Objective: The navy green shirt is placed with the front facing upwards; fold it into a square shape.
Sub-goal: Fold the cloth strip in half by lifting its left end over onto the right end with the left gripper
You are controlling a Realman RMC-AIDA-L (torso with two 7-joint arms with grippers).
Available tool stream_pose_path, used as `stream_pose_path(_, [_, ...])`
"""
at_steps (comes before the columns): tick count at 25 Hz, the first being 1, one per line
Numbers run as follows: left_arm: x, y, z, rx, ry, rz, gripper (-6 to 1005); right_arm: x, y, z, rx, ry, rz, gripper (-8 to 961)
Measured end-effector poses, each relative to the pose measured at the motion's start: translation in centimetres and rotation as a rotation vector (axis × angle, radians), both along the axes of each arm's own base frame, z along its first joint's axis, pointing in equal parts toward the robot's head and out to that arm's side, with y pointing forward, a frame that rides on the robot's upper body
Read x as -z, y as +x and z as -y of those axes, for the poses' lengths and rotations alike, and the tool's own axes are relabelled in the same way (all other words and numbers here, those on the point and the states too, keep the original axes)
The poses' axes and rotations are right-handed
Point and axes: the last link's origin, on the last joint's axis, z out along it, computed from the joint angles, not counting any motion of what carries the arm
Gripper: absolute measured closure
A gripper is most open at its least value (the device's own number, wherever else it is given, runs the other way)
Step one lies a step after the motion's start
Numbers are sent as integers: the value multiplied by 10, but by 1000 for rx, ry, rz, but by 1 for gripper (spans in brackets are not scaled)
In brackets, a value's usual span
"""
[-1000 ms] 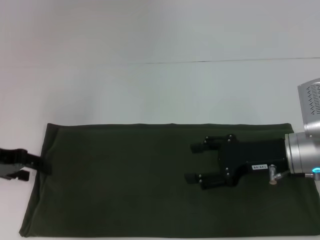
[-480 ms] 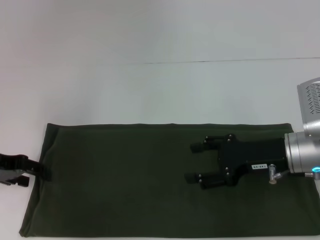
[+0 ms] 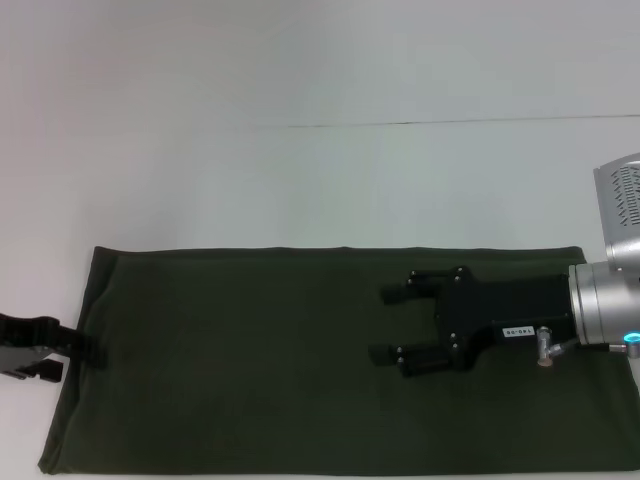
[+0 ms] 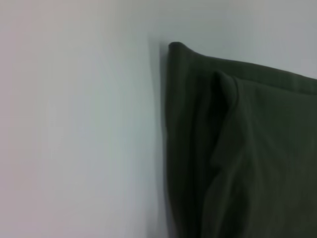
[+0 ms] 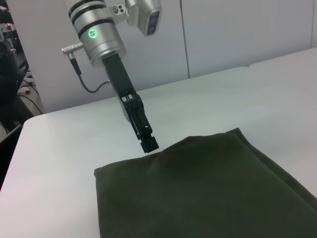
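The navy green shirt (image 3: pixel 260 370) lies flat on the white table as a long, plain dark green rectangle, with no print showing. My right gripper (image 3: pixel 380 325) hangs open over the shirt's right half, fingers pointing left. My left gripper (image 3: pixel 85 348) sits at the shirt's left edge, its tip right at the cloth. The right wrist view shows the left gripper (image 5: pixel 148 143) tilted down onto the far edge of the shirt (image 5: pixel 208 188). In the left wrist view only a folded, layered corner of the shirt (image 4: pixel 247 148) shows.
A thin seam (image 3: pixel 430 122) runs across the white table (image 3: pixel 300 180) behind the shirt. In the right wrist view the table ends at an edge (image 5: pixel 15 134) beyond the left arm, with dark equipment past it.
My left gripper has slid a little toward the near side along the shirt's left edge. The right gripper and the shirt have stayed put.
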Motion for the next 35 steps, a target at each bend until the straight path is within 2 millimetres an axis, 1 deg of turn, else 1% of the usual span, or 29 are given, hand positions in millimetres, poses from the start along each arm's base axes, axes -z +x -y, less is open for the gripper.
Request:
stream_pose_path(15, [1, -1, 0, 0, 5, -3, 300, 0, -1, 0, -2, 0, 0, 97])
stream_pose_path(22, [5, -3, 1, -7, -1, 4, 308, 0, -2, -1, -4, 0, 0, 97])
stream_pose_path(35, [4, -3, -1, -1, 2, -4, 325, 0, -2, -1, -5, -1, 0, 96])
